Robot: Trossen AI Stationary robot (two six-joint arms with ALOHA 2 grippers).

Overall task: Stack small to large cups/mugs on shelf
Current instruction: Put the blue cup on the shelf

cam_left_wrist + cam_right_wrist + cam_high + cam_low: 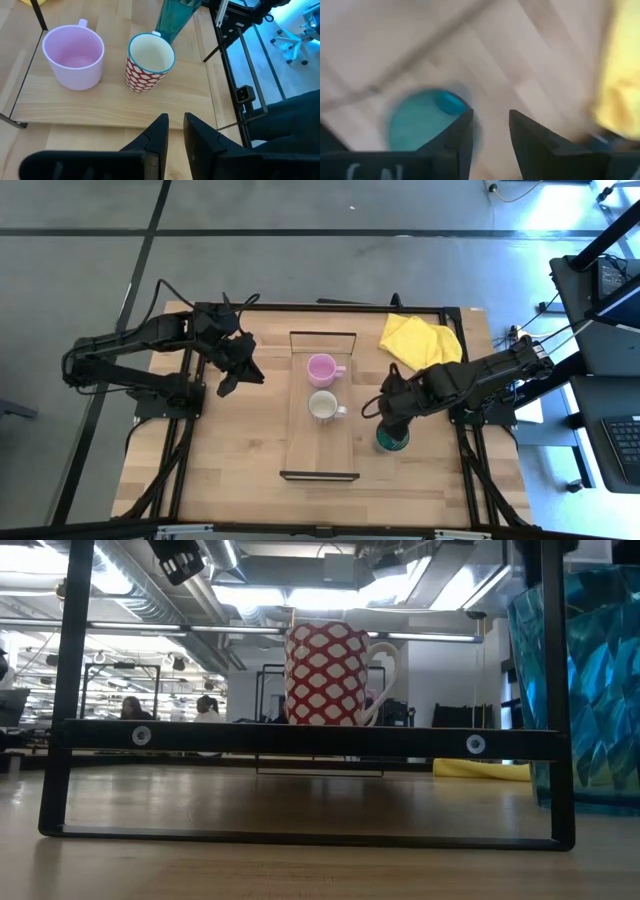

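Note:
The shelf [322,450] is a narrow light-wood board with dark end frames, lying mid-table. On it stand a pink mug [321,368] and, nearer, a mug [322,406] that is cream inside and red-and-white patterned outside [335,675]. Both also show in the left wrist view [74,55], [149,62]. A teal translucent cup [392,440] stands upright on the table right of the shelf. My right gripper [490,122] is open above the cup's rim [451,103]. My left gripper [175,122] hangs left of the shelf, open by a narrow gap and empty. My right gripper points down over the teal cup's rim [451,103], one finger [462,132] over that rim and the other outside the cup. The view is blurred, so I cannot tell whether a finger touches the cup. The cup stands on the table.
A yellow cloth [420,340] lies at the table's far right. Dark metal rails [470,440] run along the table's sides. The shelf's near end frame [310,738] stands across the low view. Bare wood lies near the table's front edge [250,480].

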